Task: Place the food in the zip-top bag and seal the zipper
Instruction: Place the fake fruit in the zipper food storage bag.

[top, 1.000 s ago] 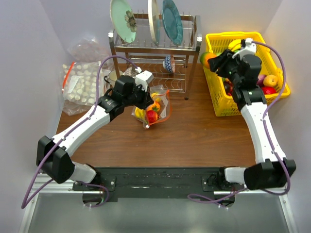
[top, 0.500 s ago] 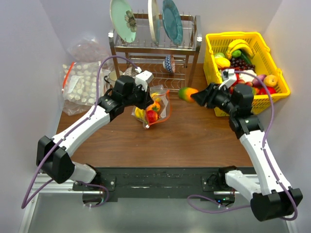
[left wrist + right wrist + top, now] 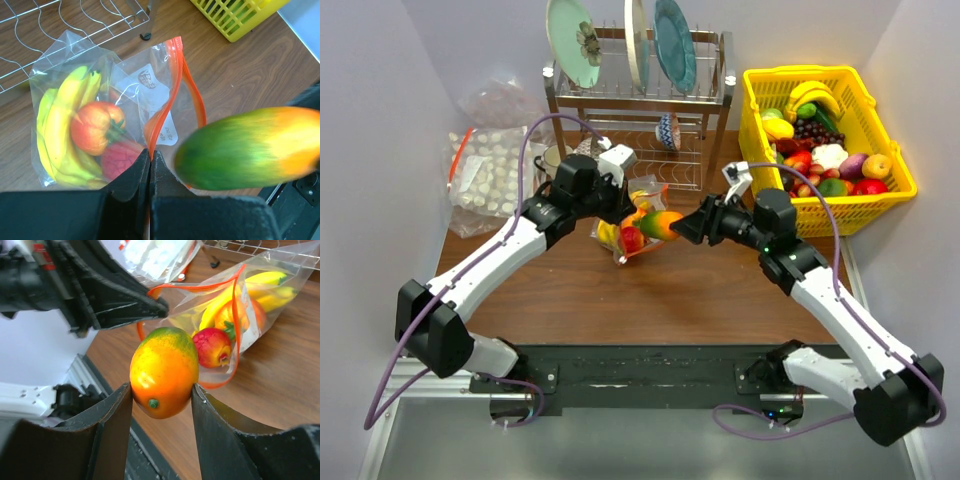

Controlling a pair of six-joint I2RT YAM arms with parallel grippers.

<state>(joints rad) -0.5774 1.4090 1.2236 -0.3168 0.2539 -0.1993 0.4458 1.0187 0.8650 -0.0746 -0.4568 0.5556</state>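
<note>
The clear zip-top bag lies on the wooden table with its mouth held open. It holds a yellow banana bunch, an orange fruit and a red fruit. My left gripper is shut on the red-orange zipper at the mouth edge. My right gripper is shut on a green-and-orange mango and holds it just in front of the bag's open mouth. The mango also shows in the top view and in the left wrist view.
A yellow basket of more fruit stands at the back right. A wire dish rack with plates stands behind the bag. A larger clear bag of pale lumps lies at the back left.
My right arm has swung left from the yellow basket to the bag's mouth, carrying the mango. The left arm and bag have not moved.
</note>
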